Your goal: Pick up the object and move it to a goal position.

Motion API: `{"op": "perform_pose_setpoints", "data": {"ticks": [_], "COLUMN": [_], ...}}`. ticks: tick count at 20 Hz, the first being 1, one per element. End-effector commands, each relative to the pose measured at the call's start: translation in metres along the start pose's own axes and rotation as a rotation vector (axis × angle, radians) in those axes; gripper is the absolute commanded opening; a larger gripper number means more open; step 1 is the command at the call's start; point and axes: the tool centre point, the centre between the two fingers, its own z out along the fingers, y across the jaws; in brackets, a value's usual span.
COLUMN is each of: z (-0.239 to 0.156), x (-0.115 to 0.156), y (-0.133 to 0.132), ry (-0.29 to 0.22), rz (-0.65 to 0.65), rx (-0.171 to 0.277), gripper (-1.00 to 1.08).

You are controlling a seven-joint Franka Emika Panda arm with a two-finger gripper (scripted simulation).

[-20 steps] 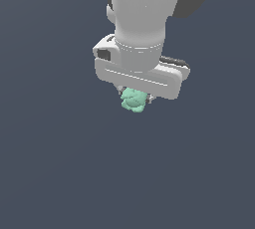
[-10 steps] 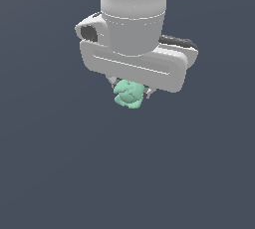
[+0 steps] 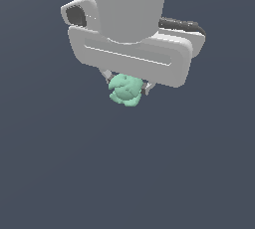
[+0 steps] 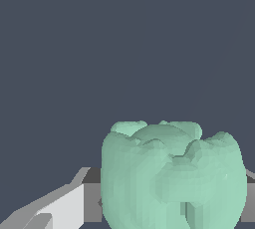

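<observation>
The object, a small mint-green lumpy blob [image 3: 124, 91], hangs just under my white gripper [image 3: 127, 87], held between its two fingers, which are mostly hidden behind the gripper body. The gripper is shut on the blob and holds it in the air over the dark grey ground. In the wrist view the blob [image 4: 172, 175] fills the lower part of the picture, with a grey-white finger [image 4: 60, 208] on each side of it. No goal marker shows in either view.
Only a flat, dark grey ground [image 3: 60, 173] shows around and below the gripper.
The gripper with the blob has moved toward the exterior view's left and appears larger, closer to that camera. The blob stays in the grip.
</observation>
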Motion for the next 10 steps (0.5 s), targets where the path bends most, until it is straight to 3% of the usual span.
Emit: {"op": "perform_pose_setpoints", "data": {"ticks": [1, 10], "z": [-0.0037, -0.008], "x": [0.0021, 0.0052], "y": [0.0001, 0.0003], "ry": [0.0, 0.0], "rz": [0.0, 0.0], "rx": [0.0, 0.0], "gripper": [-1.0, -1.0]}}
